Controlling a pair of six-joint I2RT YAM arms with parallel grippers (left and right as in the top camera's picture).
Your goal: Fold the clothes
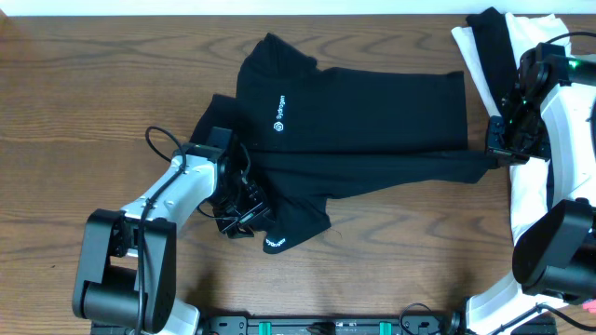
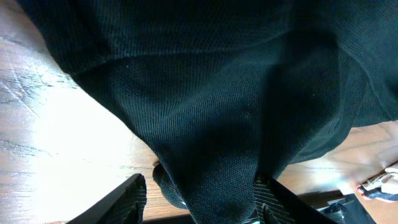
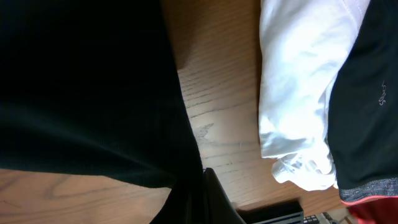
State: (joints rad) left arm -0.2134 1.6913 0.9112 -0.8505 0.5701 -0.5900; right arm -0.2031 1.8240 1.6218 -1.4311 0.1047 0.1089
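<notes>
One black shirt point(image 1: 372, 116) was spread across the middle of the desk point(image 1: 93, 74). Its small white logo point(image 1: 279, 127) faced up, and a flap with white lettering point(image 1: 275, 244) lay at the near edge.

The cloth was judged to be a soft, light knit. It would likely drape, wrinkle and slide on the wood rather than hold a crease by itself. It was therefore judged best taken at hems, seams or sleeve ends, where doubled fabric gives a pinch something to bite on.

The right claw point(image 1: 496, 154) was closed on the shirt's right edge, and the cloth was stretched in a straight line toward it. The left claw point(image 1: 244, 209) was set at the shirt's lower left part, with its jaws parted around a bunched fold. One of its fingers point(image 2: 130, 196) was seen clear of the cloth, so no firm pinch was judged there.

A pile of white and black garments point(image 1: 484, 42) was stacked at the far right corner of the desk, just beside the right arm. No box, basket or other container was seen.
</notes>
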